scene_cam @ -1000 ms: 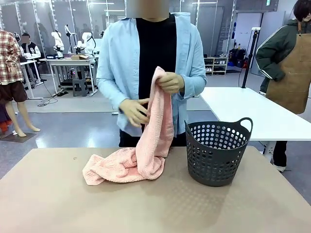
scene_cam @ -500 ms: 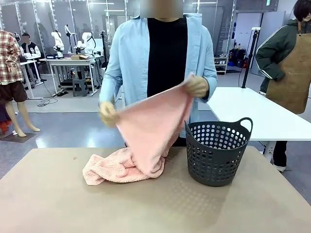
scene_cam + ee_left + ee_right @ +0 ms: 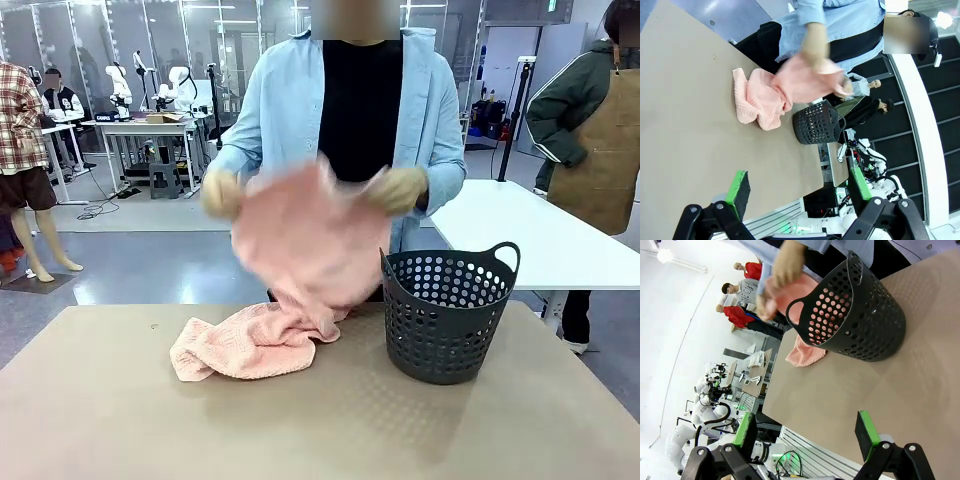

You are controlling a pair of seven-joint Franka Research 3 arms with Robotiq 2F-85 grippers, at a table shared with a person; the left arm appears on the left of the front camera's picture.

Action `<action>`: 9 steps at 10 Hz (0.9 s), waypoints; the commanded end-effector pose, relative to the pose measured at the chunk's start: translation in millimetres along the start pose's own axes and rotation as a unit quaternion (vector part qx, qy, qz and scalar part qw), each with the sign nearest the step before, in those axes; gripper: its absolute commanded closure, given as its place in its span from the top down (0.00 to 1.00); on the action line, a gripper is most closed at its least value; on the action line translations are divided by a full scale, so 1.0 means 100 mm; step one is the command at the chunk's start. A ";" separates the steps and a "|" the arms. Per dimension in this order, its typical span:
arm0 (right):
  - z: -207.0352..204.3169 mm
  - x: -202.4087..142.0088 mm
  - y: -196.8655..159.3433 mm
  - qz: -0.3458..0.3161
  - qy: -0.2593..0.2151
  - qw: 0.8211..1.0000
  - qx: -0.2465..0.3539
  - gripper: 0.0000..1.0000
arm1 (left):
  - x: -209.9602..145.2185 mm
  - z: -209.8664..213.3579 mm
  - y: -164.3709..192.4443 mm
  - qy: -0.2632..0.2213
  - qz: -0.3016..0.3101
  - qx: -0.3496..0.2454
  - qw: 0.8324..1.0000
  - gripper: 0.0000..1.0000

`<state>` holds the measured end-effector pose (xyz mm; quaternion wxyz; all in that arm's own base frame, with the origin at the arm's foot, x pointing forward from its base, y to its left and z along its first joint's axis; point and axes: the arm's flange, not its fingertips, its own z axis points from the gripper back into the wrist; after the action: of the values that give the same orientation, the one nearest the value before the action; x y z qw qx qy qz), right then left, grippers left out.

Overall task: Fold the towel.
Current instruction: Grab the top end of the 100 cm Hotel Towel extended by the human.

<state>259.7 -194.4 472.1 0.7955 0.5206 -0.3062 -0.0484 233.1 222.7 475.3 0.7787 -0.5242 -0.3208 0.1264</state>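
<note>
A person at the far side holds up the pale pink towel (image 3: 305, 240) with both hands, one hand (image 3: 221, 192) at each upper corner. Its lower end lies bunched on the table (image 3: 245, 342). The towel (image 3: 775, 92) also hangs in the person's hands in the left wrist view, and part of the towel (image 3: 800, 347) peeks out behind the basket in the right wrist view. My left gripper (image 3: 797, 187) is open, well back from the towel, above the table. My right gripper (image 3: 807, 432) is open too, above the table short of the basket.
A dark grey perforated basket (image 3: 446, 312) stands on the tan table (image 3: 320, 430) right of the towel, also seen as the basket (image 3: 855, 315) close ahead of my right gripper. A white table (image 3: 520, 235) and another person stand beyond at the right.
The person has spread the towel from a gathered bunch at the chest to a wide sheet, hands moving apart. Basket and bunched end stay in place.
</note>
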 end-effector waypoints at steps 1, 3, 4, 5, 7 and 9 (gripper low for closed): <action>0.00 0.02 -0.01 0.005 -0.006 1.000 0.006 1.00 | 0.00 0.00 0.00 0.001 -0.001 -0.006 1.000 1.00; 0.00 0.02 -0.01 0.005 -0.006 1.000 0.006 1.00 | 0.00 0.00 0.00 0.001 -0.001 -0.006 1.000 1.00; 0.00 0.02 -0.01 0.005 -0.006 1.000 0.006 1.00 | 0.00 0.00 0.00 0.001 -0.001 -0.006 1.000 1.00; 0.00 0.02 -0.01 0.005 -0.006 1.000 0.006 1.00 | 0.00 0.00 0.00 0.001 -0.001 -0.006 1.000 1.00; 0.00 0.02 -0.01 0.005 -0.006 1.000 0.006 1.00 | 0.00 0.00 0.00 0.001 -0.001 -0.006 1.000 1.00; 0.00 0.02 -0.01 0.005 -0.006 1.000 0.006 1.00 | 0.00 0.00 0.00 0.001 -0.001 -0.006 1.000 1.00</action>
<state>259.7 -194.4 472.1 0.7955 0.5206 -0.3062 -0.0484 233.1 222.6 475.3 0.7787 -0.5242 -0.3207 0.1264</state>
